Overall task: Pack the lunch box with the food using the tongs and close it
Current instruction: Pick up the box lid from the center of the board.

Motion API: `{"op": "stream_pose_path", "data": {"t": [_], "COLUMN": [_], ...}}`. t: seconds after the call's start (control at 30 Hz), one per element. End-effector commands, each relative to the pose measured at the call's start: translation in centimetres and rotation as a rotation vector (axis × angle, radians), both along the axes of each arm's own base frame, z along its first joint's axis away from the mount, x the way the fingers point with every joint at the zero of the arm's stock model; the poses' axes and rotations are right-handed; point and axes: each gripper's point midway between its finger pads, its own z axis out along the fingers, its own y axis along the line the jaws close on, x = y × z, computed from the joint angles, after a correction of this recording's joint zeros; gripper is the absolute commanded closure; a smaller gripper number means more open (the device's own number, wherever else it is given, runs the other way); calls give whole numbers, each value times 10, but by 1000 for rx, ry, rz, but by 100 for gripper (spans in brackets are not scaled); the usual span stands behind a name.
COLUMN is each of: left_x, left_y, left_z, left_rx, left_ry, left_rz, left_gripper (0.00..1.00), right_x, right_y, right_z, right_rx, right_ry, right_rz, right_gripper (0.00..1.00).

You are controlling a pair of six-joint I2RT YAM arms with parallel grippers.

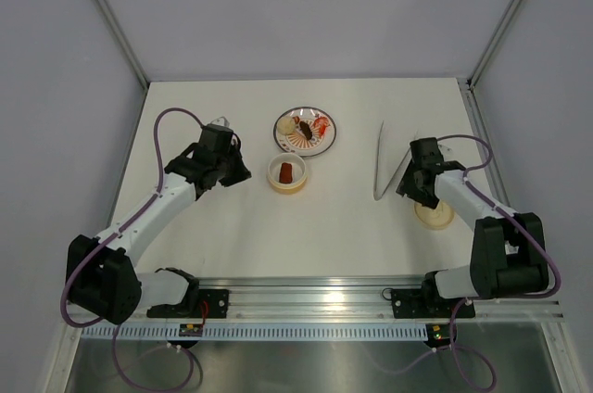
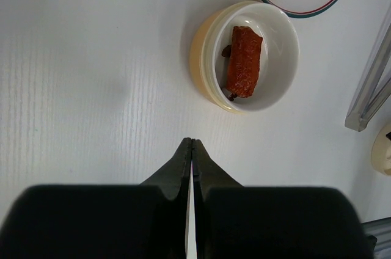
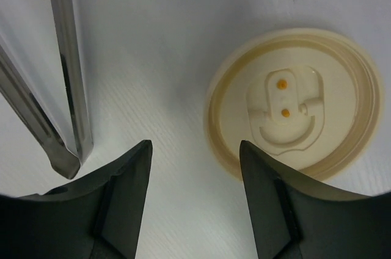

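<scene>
Lying in lunch box point(image 2: 200, 57) — sausage point(image 2: 244, 61), perhaps.

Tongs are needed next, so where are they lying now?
Top view: the tongs lie right of the plate, their joined end beside the right gripper, left of the lid.

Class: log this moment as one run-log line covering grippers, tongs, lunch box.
left gripper: shut, empty | right gripper: open, empty | tongs: on table, unheld | lunch box: one brown piece inside | lid: off
</scene>
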Motion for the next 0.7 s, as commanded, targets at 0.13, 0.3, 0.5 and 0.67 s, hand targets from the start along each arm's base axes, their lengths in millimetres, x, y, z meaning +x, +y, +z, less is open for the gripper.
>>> {"op": "stream_pose_path", "data": {"t": [0.13,0.3,0.5,0.67], "left_x": [4,3,0,0], "left_y": [-9,-8,-6,-6], "left_z": [16,18,21,25], "left_rx": [-45,-46,-48,-47], "left_ry": [-42,-47,-51,-64], "left_rz": [-33,-28,-27,-27], "left_gripper": [100,100,100,98], "right_x": [10,13,13,17], "right_y": [10,10,12,31], "right_z": [-10,-16,-11,36], "right_rx": [87,89,100,201], "right_ry": [26,54,38,-119], "right_rz": [14,13,28,84], "right_gripper": [43,46,93,100]}}
